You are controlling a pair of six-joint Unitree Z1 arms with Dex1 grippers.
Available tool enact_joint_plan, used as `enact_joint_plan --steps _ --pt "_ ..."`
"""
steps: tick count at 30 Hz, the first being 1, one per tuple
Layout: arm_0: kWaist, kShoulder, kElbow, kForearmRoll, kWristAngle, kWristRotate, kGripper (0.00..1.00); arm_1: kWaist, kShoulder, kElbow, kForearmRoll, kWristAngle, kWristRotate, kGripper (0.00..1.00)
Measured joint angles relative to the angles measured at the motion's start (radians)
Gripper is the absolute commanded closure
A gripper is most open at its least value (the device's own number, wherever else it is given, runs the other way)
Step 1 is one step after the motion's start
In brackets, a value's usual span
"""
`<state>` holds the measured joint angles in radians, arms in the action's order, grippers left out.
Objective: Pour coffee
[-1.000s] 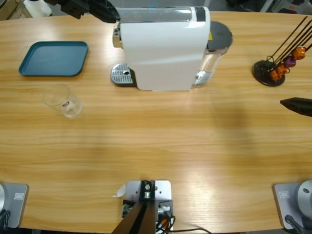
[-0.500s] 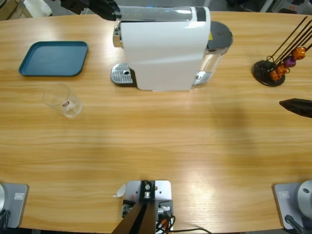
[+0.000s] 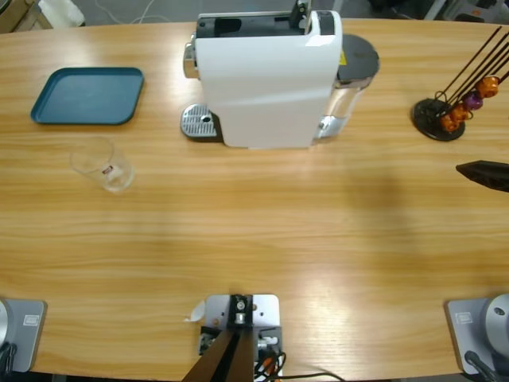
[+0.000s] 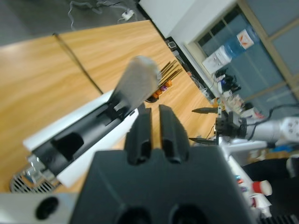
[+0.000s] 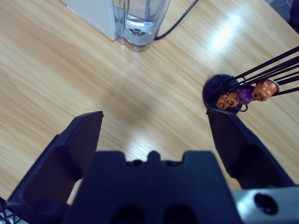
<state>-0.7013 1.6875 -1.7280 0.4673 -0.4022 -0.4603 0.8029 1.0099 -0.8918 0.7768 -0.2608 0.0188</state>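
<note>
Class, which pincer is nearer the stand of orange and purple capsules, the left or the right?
Right. The right pincer hangs open just beside the capsule stand; the left pincer is over by the coffee machine, with the stand far beyond it.

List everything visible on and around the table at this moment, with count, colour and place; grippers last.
Coffee machine: one, white, top centre, lid lever raised, chamber open.
Drip grate: one, silver, at the machine's left foot.
Water tank: one, clear, at the machine's right end.
Tray: one, dark blue, upper left.
Glass: one, clear, below the tray.
Capsule rack: one, black, right side, holding orange and purple capsules.
Left gripper: black, shut, above the machine.
Right gripper: black, open, near the rack.
</note>
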Motion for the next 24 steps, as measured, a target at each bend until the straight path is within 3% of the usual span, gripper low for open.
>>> enact_joint_plan --steps 1,5,9,11,13,17,24 --pt "-0.013 -0.004 0.002 -0.007 0.017 0.034 0.0 0.0 -0.002 0.0 0.0 -0.002 0.003 0.177" --pt "-0.042 -0.064 0.096 -0.011 0.155 0.186 0.0 -0.006 -0.035 0.017 -0.019 -0.124 0.065 0.225" --pt "-0.087 -0.175 0.337 -0.009 0.345 0.392 0.0 -0.18 -0.061 0.046 -0.085 -0.185 0.125 0.243" --pt "-0.111 -0.24 0.454 -0.009 0.409 0.457 0.001 -0.301 -0.056 0.068 -0.143 -0.183 0.174 0.248" --pt "-0.121 -0.313 0.555 -0.007 0.447 0.485 0.01 -0.393 -0.032 0.079 -0.195 -0.169 0.208 0.352" --pt "-0.125 -0.437 0.697 -0.006 0.491 0.482 0.013 -0.482 0.052 0.145 -0.35 -0.119 0.251 0.366" --pt "-0.127 -0.489 0.738 -0.006 0.501 0.458 0.013 -0.551 0.179 0.273 -0.586 -0.034 0.281 0.368"
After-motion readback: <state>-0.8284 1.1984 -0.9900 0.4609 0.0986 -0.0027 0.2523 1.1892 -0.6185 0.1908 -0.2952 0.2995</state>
